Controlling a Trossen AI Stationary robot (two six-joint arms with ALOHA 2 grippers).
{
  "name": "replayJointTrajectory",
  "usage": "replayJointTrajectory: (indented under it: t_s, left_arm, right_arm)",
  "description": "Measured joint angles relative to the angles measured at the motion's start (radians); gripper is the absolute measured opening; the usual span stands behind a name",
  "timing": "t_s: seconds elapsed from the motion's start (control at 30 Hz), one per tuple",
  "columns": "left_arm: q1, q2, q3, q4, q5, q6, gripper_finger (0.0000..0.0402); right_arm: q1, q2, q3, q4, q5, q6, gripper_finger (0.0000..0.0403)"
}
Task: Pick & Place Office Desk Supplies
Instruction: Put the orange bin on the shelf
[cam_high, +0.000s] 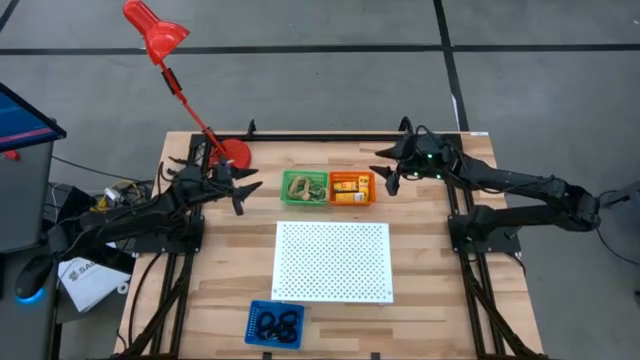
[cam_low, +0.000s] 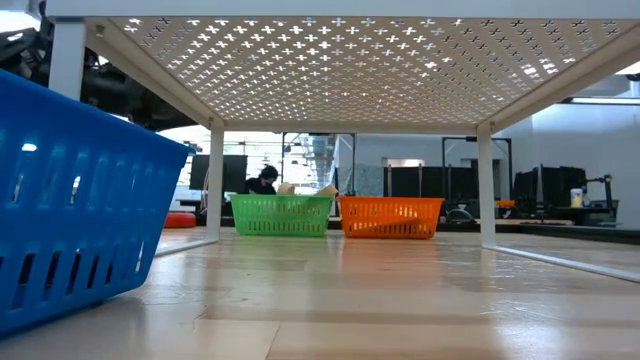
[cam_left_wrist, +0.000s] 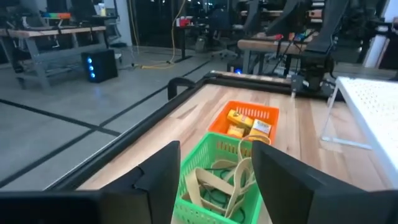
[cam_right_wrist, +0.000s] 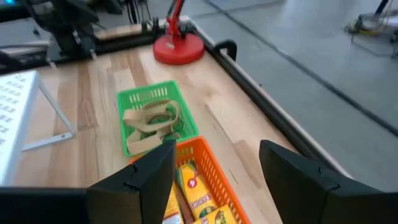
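Wood table (cam_high: 420, 260), green tray (cam_high: 303, 188), orange tray (cam_high: 352, 187), left tool (cam_high: 243, 192) and right tool (cam_high: 388, 172) released, perhaps workshop beyond

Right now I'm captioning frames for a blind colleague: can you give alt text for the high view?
Seen from above, a wooden table holds a green basket of tan rubber bands and an orange basket of yellow blocks side by side, with the open left gripper and open right gripper flanking them. Nearer sit a white perforated board and a blue basket of black rings.
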Motion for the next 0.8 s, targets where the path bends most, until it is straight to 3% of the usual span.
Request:
replayJointTrajectory:
  t_s: [0.13, 0.4, 0.8]
  left_arm:
    - [-0.025, -0.001, -0.006, -0.007, -0.044, -0.013, 0.0176]
    - [-0.117, 0.034, 0.016, 0.006, -0.177, -0.012, 0.0155]
    - [-0.160, 0.052, 0.110, -0.035, -0.334, 0.122, 0.0150]
  right_arm:
    - [-0.023, -0.050, -0.054, 0.016, -0.001, 0.040, 0.0228]
    - [-0.111, -0.024, -0.077, -0.146, 0.048, 0.248, 0.0227]
    - [-0.138, 0.282, 0.244, -0.554, 0.009, 0.027, 0.0198]
